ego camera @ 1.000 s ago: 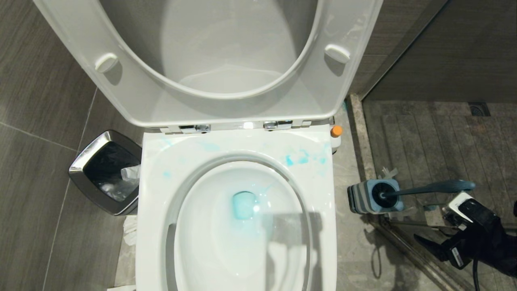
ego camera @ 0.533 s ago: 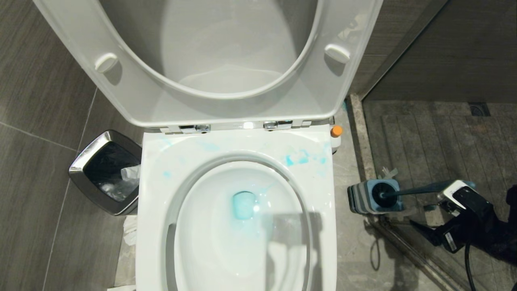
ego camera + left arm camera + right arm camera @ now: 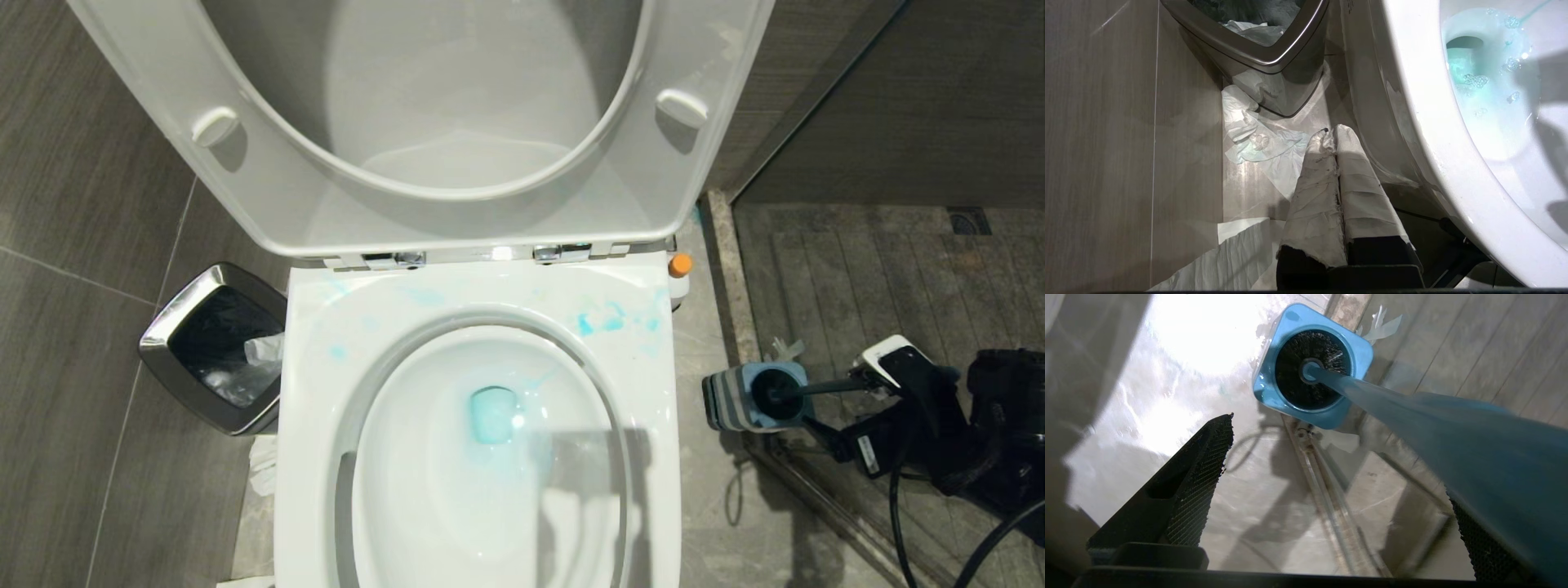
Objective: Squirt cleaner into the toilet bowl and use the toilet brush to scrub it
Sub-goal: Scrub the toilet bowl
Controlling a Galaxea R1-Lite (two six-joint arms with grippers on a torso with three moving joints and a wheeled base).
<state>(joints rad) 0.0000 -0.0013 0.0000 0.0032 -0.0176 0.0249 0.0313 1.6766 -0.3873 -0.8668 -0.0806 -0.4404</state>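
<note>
While the toilet brush (image 3: 1412, 416) stood in its blue base (image 3: 1274, 392) by the shower sill, the right gripper (image 3: 1339, 490) hung wide open w/ the shaft between its jaws, gripping nothing. Counted: 1 brush, 1 base.

My right gripper (image 3: 1339, 486) is showing black cross-hatched pads (black cables trailing behind); my left gripper (image 3: 1333, 134) is wearing white wrapping.
</note>
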